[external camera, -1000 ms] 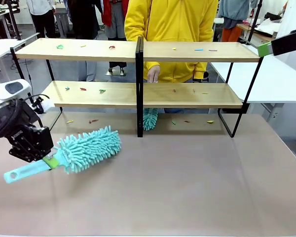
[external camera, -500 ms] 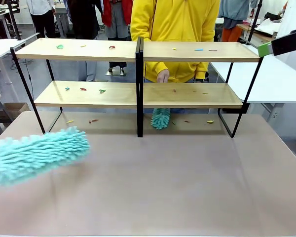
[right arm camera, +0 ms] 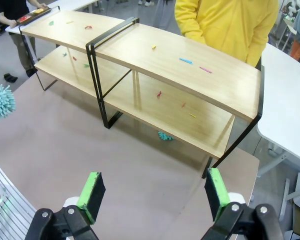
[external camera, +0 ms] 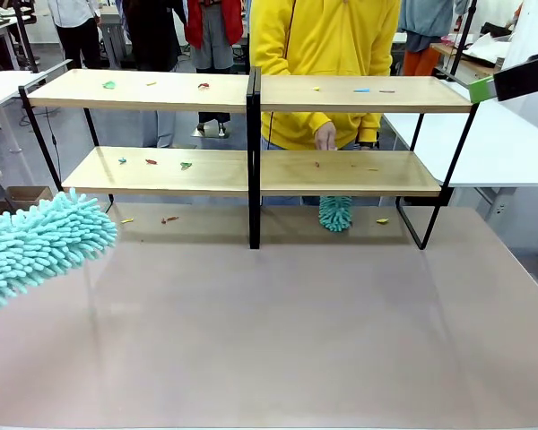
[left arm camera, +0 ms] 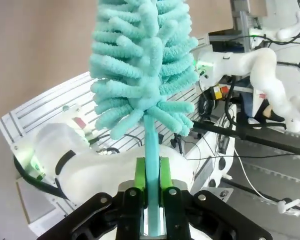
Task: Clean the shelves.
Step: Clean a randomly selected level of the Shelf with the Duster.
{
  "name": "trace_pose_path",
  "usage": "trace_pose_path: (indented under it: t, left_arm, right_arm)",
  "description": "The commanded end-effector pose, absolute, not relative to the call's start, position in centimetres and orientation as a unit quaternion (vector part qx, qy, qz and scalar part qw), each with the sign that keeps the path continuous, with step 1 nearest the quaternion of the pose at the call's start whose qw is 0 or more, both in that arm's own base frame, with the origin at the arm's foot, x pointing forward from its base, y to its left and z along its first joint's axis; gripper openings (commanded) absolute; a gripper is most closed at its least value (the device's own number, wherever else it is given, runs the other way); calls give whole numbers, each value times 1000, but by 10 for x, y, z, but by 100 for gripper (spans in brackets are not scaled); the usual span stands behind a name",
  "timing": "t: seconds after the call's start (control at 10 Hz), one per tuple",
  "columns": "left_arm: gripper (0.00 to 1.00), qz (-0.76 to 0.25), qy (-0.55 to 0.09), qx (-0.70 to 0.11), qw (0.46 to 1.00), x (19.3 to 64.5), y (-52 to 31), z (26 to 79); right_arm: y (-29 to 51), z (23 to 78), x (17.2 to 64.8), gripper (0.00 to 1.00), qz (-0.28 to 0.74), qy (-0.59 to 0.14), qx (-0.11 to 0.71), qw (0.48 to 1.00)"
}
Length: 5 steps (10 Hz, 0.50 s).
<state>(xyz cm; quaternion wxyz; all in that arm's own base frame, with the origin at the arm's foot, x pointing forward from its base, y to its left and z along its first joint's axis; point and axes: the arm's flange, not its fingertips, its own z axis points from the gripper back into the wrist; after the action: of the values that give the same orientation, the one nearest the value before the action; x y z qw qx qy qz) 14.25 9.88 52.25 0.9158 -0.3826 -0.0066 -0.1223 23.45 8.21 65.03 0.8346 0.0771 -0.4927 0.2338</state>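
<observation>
Grey-brown tabletop (external camera: 296, 331) runs across to the person in a yellow hoodie (external camera: 323, 54) on the far side. More people are standing behind.

The shelves (external camera: 412, 94) sit along the far half of the table. Two light-wood boards, thin black frame, black centre post. Small coloured scraps (external camera: 108, 85) lie on both boards and on the tabletop under the rack.

Left gripper (left arm camera: 152, 175): jaws nearly closed, green pads clamped on the flat teal handle (left arm camera: 151, 145) of a chenille duster (left arm camera: 140, 65). In the front view its fluffy head (external camera: 40, 246) hangs at the left edge. It is off the table surface, left of the rack and clear of both boards.

Right gripper (right arm camera: 154, 197): jaws wide open, nothing between the pads. It hovers above the tabletop on the near side of the rack.

The person's hand (external camera: 326, 137) is behind the lower board, right of the centre post. A second teal duster (external camera: 334, 213) hangs below that board, down at table level.

Writing: small sticker (left arm camera: 80, 121) on the ribbed white plate, seen in the left wrist view. Print too small to read.
</observation>
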Motion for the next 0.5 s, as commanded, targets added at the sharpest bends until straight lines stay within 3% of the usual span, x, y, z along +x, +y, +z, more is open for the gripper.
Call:
trace_pose_path:
  t: [0.0,0.1,0.2,0.4]
  left_arm:
    - [12,-106,3,-371,922,157,77,503]
    - [12,-118,21,-370,921,169,64,501]
    - [12,-61,21,-332,941,191,46,497]
    - [12,-89,80,-302,946,240,-5,483]
  right_arm:
    - [81,650,235,100,235,-491,79,835]
    - [81,650,235,100,235,-491,79,835]
    - [81,650,235,100,235,-491,79,835]
    - [81,650,235,100,235,-491,79,835]
